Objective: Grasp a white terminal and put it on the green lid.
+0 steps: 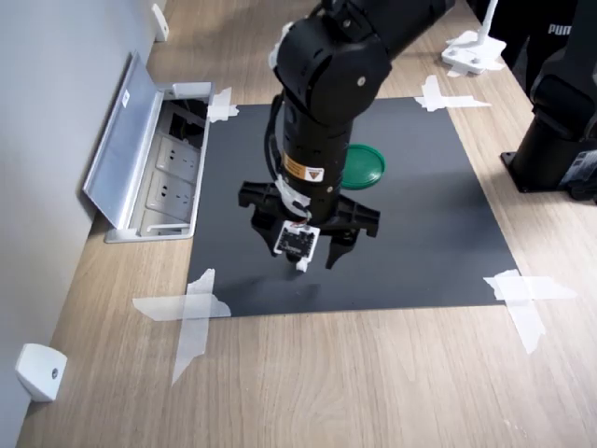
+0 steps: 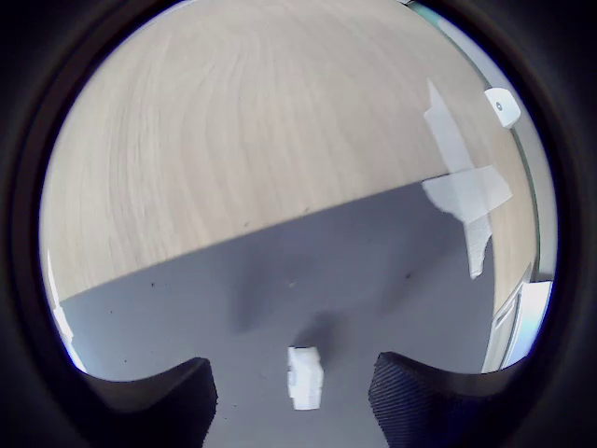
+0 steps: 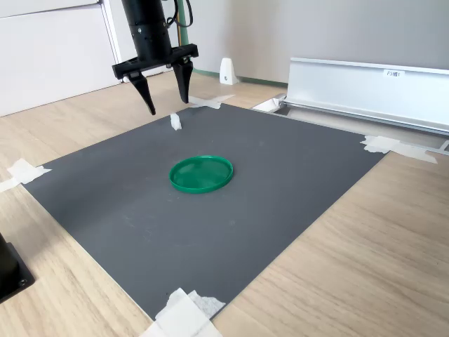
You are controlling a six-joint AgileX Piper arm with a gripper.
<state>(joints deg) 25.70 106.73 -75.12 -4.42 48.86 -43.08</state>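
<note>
In the first exterior view, the arm (image 1: 326, 103) reached down over the near-left part of a dark mat (image 1: 420, 215) taped to a wooden surface (image 1: 373, 383), its gripper (image 1: 312, 259) pointing at the mat with the fingers apart. The terminal (image 1: 301, 266) showed as a small white speck just below the wrist camera. The lid (image 1: 362, 165) lay on the mat beyond the arm, partly hidden by it. An open socket box (image 1: 154, 168) sat at the first exterior view's left.

In the wrist view, the terminal (image 2: 305, 377) lay on the mat between the two spread fingers (image 2: 154, 401), touching neither.

In the second exterior view, the gripper (image 3: 167, 96) hung above the mat's far-left corner, fingers spread and clear of the mat. The terminal (image 3: 175, 121) stood on the mat beneath them, well apart from the lid (image 3: 201, 173), which rested flat near the mat's middle, nothing on it.
</note>
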